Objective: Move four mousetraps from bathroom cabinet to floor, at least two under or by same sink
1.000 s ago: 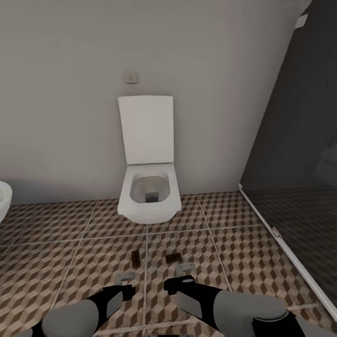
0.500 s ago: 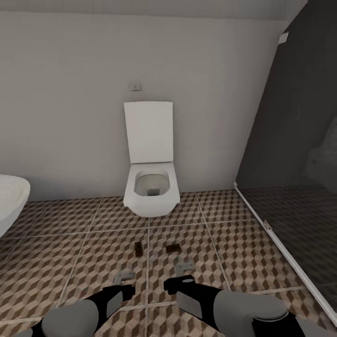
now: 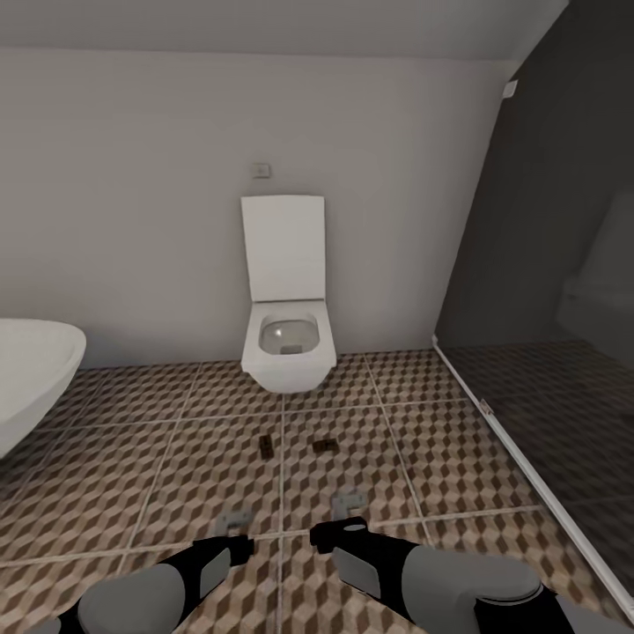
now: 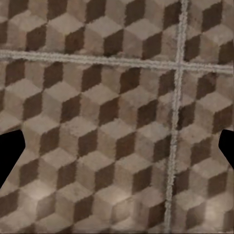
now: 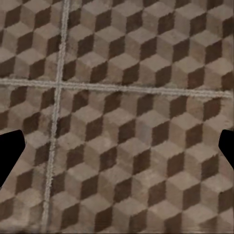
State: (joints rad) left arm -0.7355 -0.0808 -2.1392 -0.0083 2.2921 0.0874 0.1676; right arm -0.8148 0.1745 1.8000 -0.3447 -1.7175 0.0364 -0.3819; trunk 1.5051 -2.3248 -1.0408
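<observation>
Two mousetraps lie on the cube-patterned bathroom floor (image 3: 176,475) in front of the toilet: one (image 3: 266,446) left of a grout line, the other (image 3: 325,446) right of it. They look small and dark from here. My left gripper (image 3: 233,525) and right gripper (image 3: 350,505) hang low over the tiles, short of the traps, both open and empty. In each wrist view the left gripper (image 4: 117,151) and right gripper (image 5: 117,151) have dark fingertips (image 4: 9,156) (image 5: 9,156) wide apart over bare tiles. The cabinet and the sink are out of view.
A white wall-hung toilet (image 3: 286,348) with its lid up stands against the far wall. The rim of a white oval bathtub (image 3: 31,374) comes in at the left. A dark glass shower screen (image 3: 546,291) and its floor rail run along the right.
The whole picture has shifted: the toilet and both traps now look smaller and farther, and more of the bathtub shows at left. Both arms hold the same pose, grippers still open.
</observation>
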